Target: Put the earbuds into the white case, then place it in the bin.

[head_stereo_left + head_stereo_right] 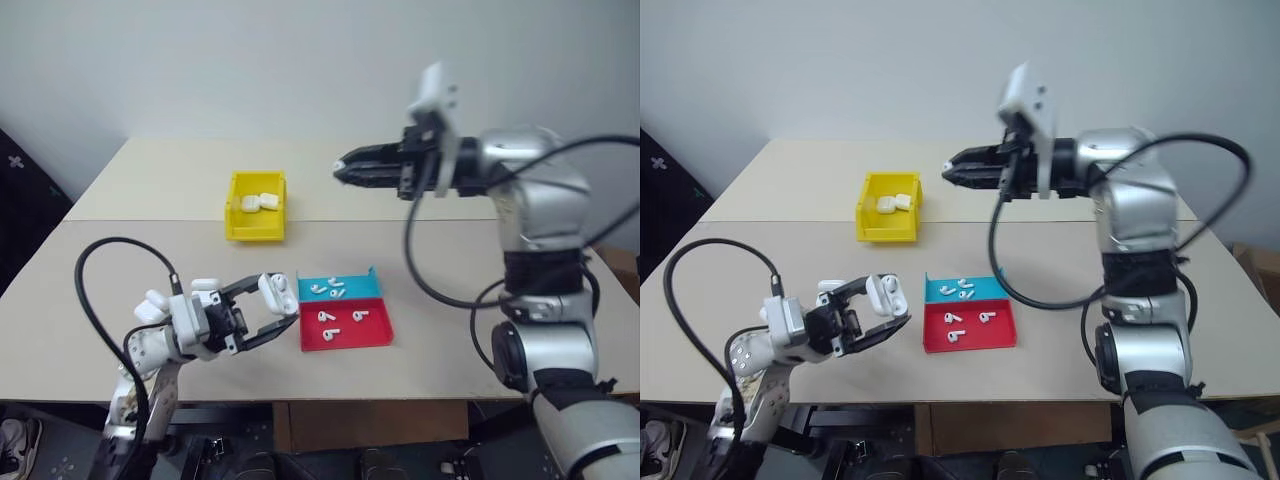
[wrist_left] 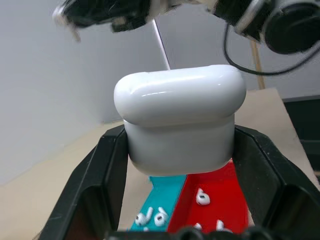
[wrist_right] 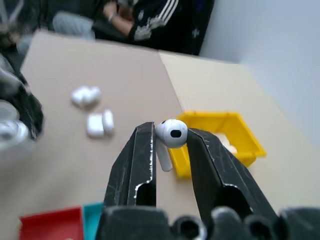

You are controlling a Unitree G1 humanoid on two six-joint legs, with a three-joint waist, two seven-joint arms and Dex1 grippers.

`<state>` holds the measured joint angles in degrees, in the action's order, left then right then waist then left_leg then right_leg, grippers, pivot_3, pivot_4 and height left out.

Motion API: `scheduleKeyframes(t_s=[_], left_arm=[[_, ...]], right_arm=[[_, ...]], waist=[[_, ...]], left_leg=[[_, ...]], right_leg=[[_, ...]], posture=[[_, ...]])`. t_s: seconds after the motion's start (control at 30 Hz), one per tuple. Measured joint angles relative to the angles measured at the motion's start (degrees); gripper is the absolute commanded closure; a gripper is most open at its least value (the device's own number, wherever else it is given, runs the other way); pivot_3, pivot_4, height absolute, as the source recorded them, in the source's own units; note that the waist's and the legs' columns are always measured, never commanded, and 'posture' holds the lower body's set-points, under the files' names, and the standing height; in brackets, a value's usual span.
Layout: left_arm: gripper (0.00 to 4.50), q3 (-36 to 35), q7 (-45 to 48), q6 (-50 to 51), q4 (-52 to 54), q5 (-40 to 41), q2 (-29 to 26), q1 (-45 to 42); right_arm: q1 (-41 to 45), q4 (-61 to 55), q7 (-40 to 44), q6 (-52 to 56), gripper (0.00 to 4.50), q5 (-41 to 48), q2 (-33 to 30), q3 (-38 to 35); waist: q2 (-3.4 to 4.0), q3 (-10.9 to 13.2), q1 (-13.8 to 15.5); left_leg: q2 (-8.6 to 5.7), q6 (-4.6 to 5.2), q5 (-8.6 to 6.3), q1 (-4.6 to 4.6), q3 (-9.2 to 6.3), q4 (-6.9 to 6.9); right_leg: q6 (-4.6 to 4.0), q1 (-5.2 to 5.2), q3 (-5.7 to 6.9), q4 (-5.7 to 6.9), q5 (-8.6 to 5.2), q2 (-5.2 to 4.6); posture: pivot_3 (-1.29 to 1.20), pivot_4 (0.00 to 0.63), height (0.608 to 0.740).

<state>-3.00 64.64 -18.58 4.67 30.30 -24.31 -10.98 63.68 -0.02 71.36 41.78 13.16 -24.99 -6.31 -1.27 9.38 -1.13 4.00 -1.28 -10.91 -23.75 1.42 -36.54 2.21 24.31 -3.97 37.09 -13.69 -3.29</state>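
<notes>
My left gripper [image 1: 281,305] is low over the table's near left and is shut on the white case [image 2: 179,120], which stands between its two black fingers [image 2: 100,170]. The same case [image 1: 272,293] hangs just left of the tray. My right gripper [image 1: 341,168] is raised high over the middle of the table, pointing left, and is shut on one white earbud [image 3: 171,134]. The stem of that earbud hangs down between the jaws. Several more earbuds [image 1: 328,318] lie in the tray. The yellow bin [image 1: 254,232] stands farther back, holding two white cases [image 1: 258,203].
The shallow red-and-blue tray [image 1: 376,331] lies at the table's near middle. Loose white cases [image 1: 205,284] lie on the table beside my left arm. A black cable [image 1: 100,300] loops over that arm. A seated person [image 3: 140,20] is beyond the table's left end.
</notes>
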Motion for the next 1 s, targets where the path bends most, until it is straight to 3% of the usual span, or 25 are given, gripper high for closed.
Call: scheduleKeyframes(t_s=[0.17,0.37,1.0], left_arm=[[1.67,1.61,1.14,0.00,-7.41,0.06,3.59,-9.40],[1.67,2.87,3.76,0.14,-13.96,0.63,8.22,-15.57],[1.67,2.88,6.19,2.70,-11.96,1.38,8.16,-14.33]], right_arm=[[-8.25,-16.41,-8.49,9.31,3.39,13.31,2.25,-7.12],[-17.88,-25.90,-15.52,11.08,3.39,21.06,4.75,-5.46],[-25.76,-26.22,-17.47,1.19,3.39,22.94,0.78,6.85]], waist=[[-0.01,-0.01,-0.01],[-0.01,-0.01,-0.38],[-0.02,-0.01,-1.27]], left_leg=[[-0.01,0.01,0.00,0.04,-0.04,-0.06],[-0.02,0.01,0.00,-0.01,-0.10,-0.07],[-0.03,0.02,0.01,0.00,-0.18,-0.08]], right_leg=[[0.04,-0.09,0.00,-0.01,0.02,0.03],[0.06,-0.08,-0.01,-0.02,0.02,0.04],[0.07,-0.11,0.01,-0.04,0.02,0.06]], posture=[[0.00,0.150,0.740],[0.00,0.150,0.740],[0.00,0.150,0.740]])
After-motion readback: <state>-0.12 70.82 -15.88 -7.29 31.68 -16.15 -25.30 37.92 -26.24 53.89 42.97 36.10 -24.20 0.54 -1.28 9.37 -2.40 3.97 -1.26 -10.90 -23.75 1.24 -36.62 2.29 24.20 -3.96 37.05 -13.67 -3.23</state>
